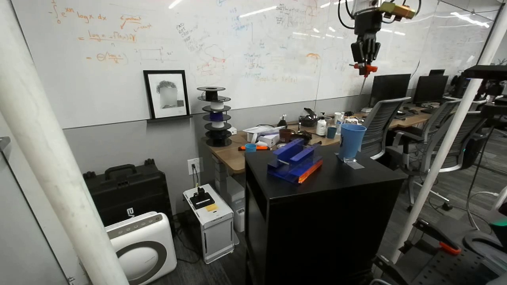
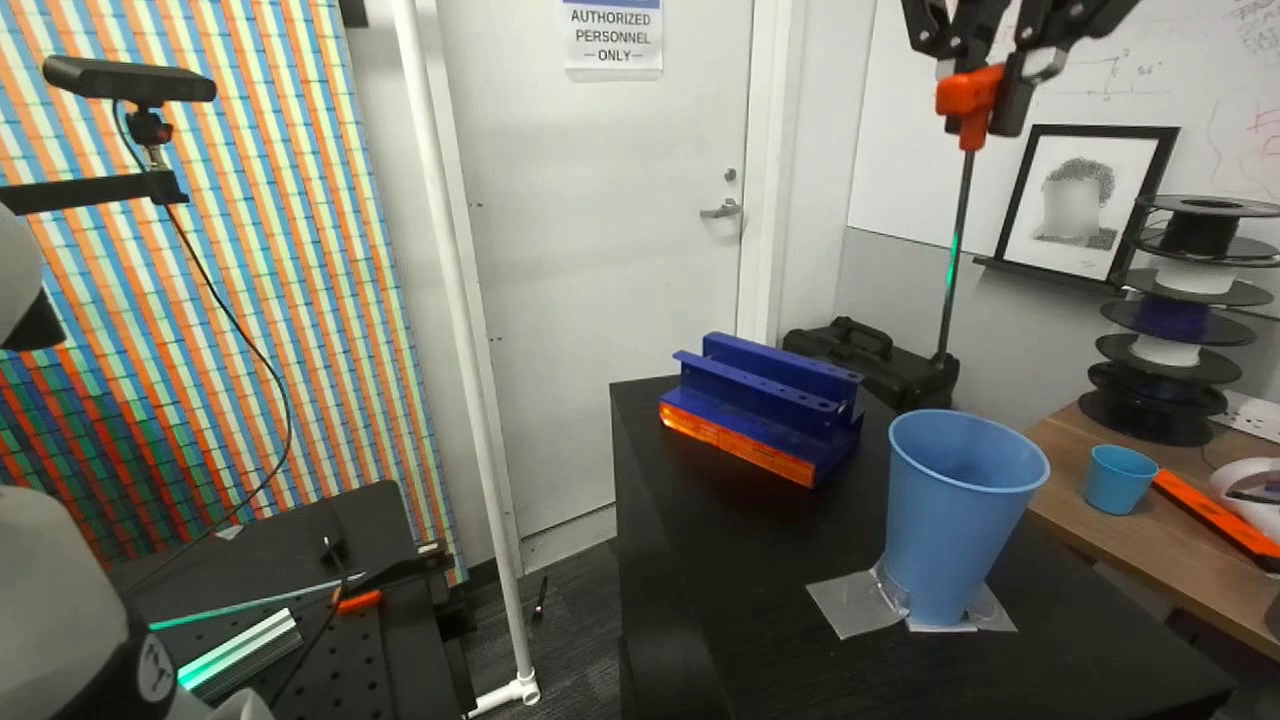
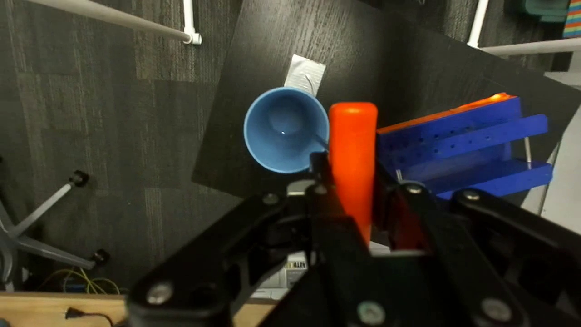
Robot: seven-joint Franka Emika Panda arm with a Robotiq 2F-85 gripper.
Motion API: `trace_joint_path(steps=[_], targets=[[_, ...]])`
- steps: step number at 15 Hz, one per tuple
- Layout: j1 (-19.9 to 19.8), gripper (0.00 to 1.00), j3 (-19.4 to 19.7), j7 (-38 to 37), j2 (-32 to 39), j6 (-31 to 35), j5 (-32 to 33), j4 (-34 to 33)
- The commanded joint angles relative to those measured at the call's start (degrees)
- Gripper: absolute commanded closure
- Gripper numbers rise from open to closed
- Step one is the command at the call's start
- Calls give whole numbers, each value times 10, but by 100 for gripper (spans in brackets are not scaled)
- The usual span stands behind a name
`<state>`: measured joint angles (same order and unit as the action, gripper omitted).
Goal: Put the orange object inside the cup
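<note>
The pincer [image 2: 981, 110] is up high, clenched on the orange thing [image 3: 353, 145], w/ a long thin rod [image 2: 954, 250] hanging down from it. In both ext. views the rod's tip is up over the big blue cup [image 2: 935, 545], apart from it. The cup stands upright, open side up, on the black worktop [image 2: 750, 560], w/ shiny tape [image 2: 842, 602] at its foot. In an ext. view a dark blue block [image 2: 765, 400] w/ an orange side [image 2: 735, 442] sits left of the cup & a bit farther off, w/ a gap between. Far right is a tall stack of spools [image 2: 1170, 350], nr a framed pic [image 2: 1075, 210]
</note>
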<state>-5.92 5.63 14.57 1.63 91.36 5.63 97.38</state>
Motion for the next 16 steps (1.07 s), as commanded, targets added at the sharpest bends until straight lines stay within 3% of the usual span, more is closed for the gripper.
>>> trace_joint_path(steps=[1,8,9,11,15,16], targets=[[-16,88,15,-14,20,29,0,27],[-27,87,16,-18,108,100,-15,37],[-27,54,15,-22,116,97,-15,34],[-27,47,13,-31,108,76,-26,40],[-34,16,15,-26,34,23,-79,77],[-28,9,15,-25,92,47,-55,49]])
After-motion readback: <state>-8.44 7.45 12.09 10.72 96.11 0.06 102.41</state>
